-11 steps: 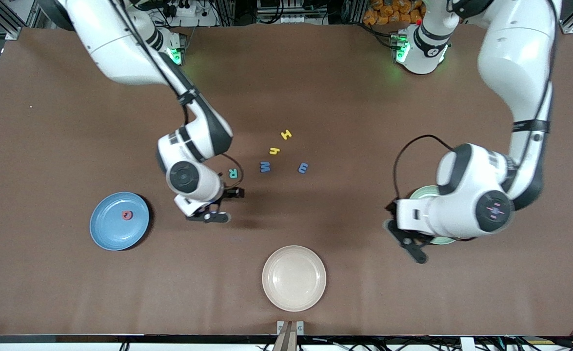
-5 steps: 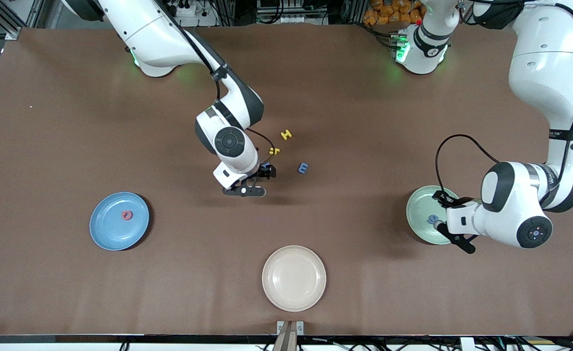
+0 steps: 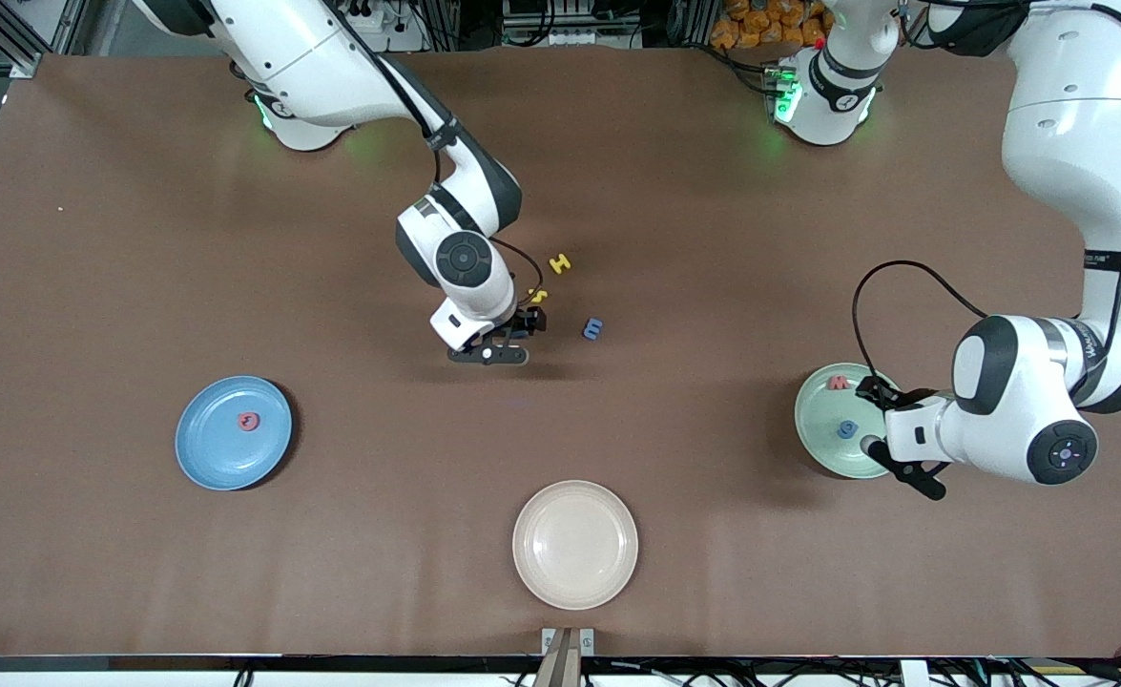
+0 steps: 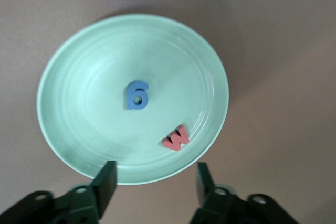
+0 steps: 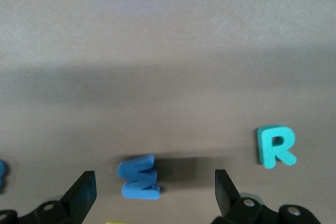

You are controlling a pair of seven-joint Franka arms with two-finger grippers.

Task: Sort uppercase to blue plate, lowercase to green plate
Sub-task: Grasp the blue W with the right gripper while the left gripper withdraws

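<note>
My right gripper (image 3: 508, 340) is open and low over the table, with the blue M (image 5: 139, 178) between its jaws (image 5: 153, 179). The teal R (image 5: 275, 146) lies beside it; the right arm hides both in the front view. The yellow h (image 3: 538, 296), yellow H (image 3: 560, 262) and blue m (image 3: 593, 328) lie close by. The blue plate (image 3: 217, 458) holds the red Q (image 3: 249, 421). The green plate (image 3: 818, 429) holds the red m (image 3: 839, 383) and blue g (image 3: 847, 429), which also show in the left wrist view: m (image 4: 176, 138), g (image 4: 137, 95). My left gripper (image 3: 877, 420) is open and empty over the plate's rim (image 4: 156, 171).
A cream plate (image 3: 574, 544) sits near the front edge at the middle of the table. The brown tabletop (image 3: 140, 239) stretches between the plates.
My right gripper moved from beside the blue plate to over the blue M. My left gripper released the red m onto the green plate and drew back to the plate's rim, uncovering the blue g.
</note>
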